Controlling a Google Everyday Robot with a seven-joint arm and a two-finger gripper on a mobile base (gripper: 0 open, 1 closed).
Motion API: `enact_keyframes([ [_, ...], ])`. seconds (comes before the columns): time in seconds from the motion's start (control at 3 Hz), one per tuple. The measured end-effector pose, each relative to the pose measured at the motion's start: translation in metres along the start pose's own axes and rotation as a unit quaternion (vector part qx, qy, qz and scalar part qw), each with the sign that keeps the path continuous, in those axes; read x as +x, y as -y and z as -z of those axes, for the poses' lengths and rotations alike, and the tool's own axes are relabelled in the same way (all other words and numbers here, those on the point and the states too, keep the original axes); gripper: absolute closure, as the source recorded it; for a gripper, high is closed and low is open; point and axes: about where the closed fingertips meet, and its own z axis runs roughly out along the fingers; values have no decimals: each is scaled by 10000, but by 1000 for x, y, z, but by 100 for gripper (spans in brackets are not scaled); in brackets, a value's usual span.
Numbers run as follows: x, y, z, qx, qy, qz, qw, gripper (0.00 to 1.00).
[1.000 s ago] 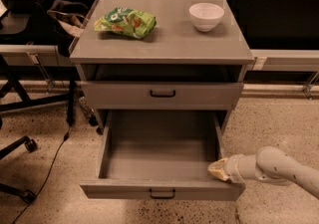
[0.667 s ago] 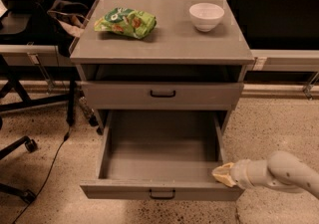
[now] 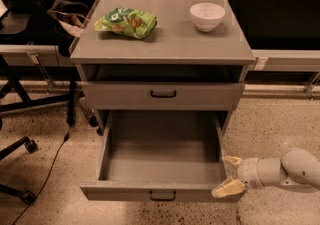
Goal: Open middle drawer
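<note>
Over the last second the arm has slid back toward the right, while the middle drawer (image 3: 160, 161) has stayed pulled far out.

Camera view: the gripper (image 3: 230, 175) sits at the drawer's front right corner, low on the right of the picture. Its claw is released, the two pale fingers (image 3: 228, 188) spread apart with nothing between them. The lower finger lies over the corner of the drawer front and may be touching it, though the overlap makes that uncertain. The drawer's black loop handle (image 3: 162, 195) is at the middle of its front, well left of the gripper. Above it, the upper drawer (image 3: 200, 95) is closed. On the cabinet top (image 3: 170, 44) a green snack bag (image 3: 126, 21) lies at the left and a white bowl (image 3: 207, 16) stands at the right, well apart.
</note>
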Motion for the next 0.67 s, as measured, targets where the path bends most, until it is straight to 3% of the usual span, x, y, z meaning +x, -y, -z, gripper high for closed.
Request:
enact_keyframes([
  [0.33, -22, 0, 7, -74, 329, 57, 9994, 0],
  [0.67, -23, 0, 7, -80, 339, 57, 9994, 0],
])
